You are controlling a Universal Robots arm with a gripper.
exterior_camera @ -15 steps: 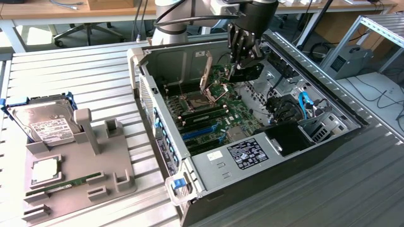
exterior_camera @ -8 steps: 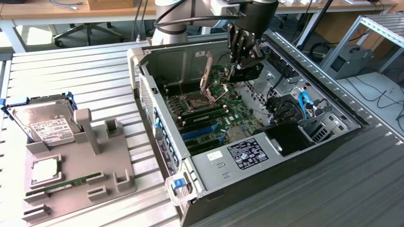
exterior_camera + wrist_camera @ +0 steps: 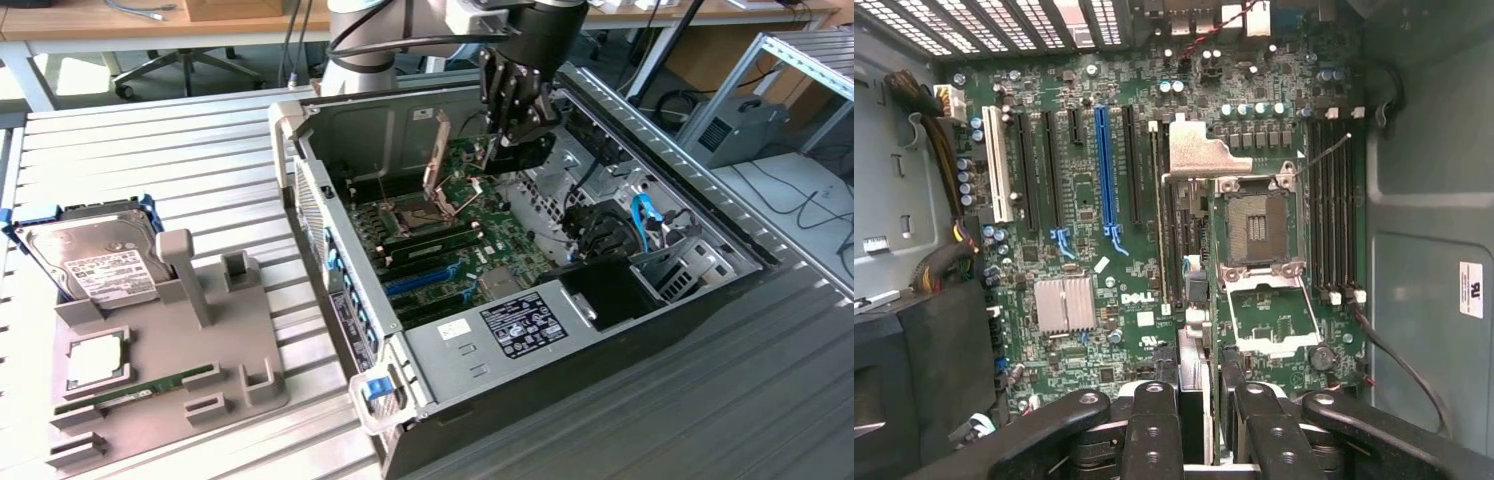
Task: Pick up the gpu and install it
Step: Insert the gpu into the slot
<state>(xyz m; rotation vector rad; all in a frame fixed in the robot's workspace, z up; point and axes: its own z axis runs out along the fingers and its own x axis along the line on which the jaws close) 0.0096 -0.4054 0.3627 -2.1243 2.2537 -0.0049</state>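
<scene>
I can read one brand: "DELL" in white letters on the motherboard [image 3: 1137, 299], printed just beside the small silver heatsink [image 3: 1064, 304], below the blue expansion slot [image 3: 1104, 170]. On the case's side wall [image 3: 1429, 230] I see a white sticker [image 3: 1473, 290] with a dark mark, but I cannot read it. The black label on the power supply [image 3: 523, 325], near the case's front edge, carries fine print I cannot make out. The hard drive's [image 3: 91, 262] white label is likewise unreadable.

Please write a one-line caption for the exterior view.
Pincer holds the gpu over the motherboard in the open case.
</scene>
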